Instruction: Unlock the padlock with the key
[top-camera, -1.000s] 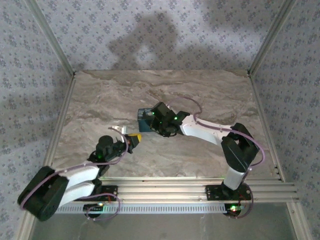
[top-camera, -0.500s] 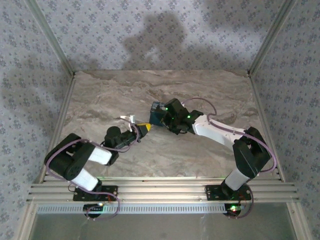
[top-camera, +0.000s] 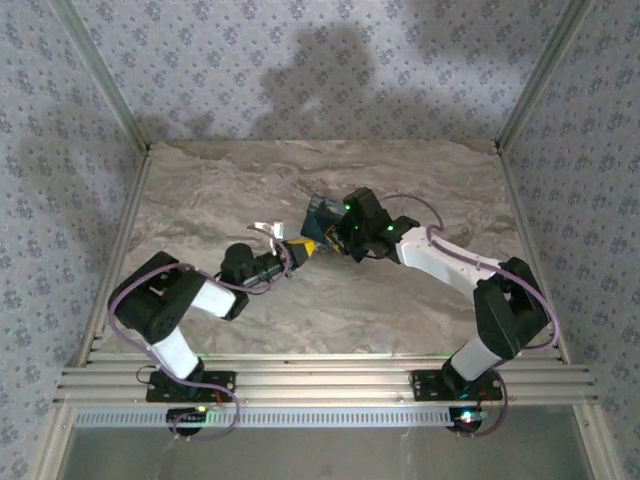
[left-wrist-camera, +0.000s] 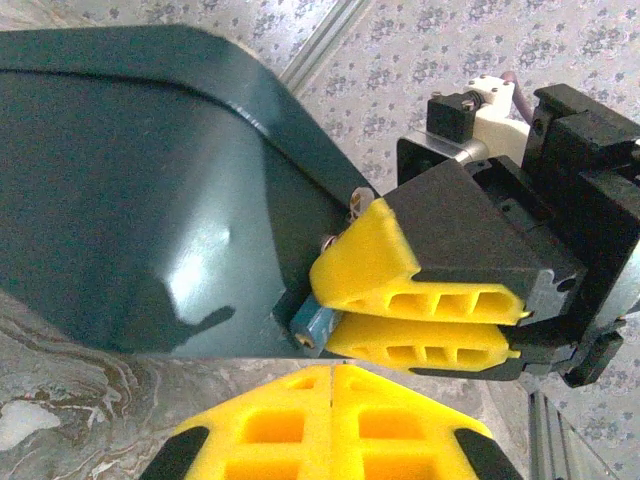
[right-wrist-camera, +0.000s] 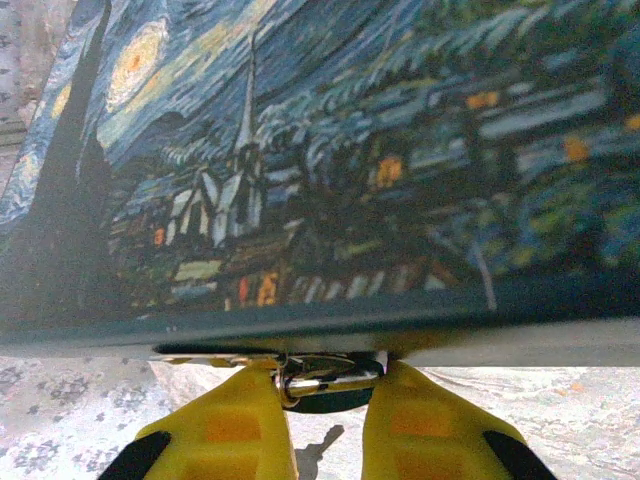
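Blue-printed padlock (right-wrist-camera: 350, 150), gripped by its metal loop (right-wrist-camera: 325, 378) between the right jaws, has been carried just ahead of the advancing, pressed-together left jaws, so key insertion looks next, though no key is discernible.

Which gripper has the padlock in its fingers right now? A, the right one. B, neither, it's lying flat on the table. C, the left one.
A: the right gripper is clamped on the edge of the padlock and holds it off the table, while the left gripper sits shut in front of it.
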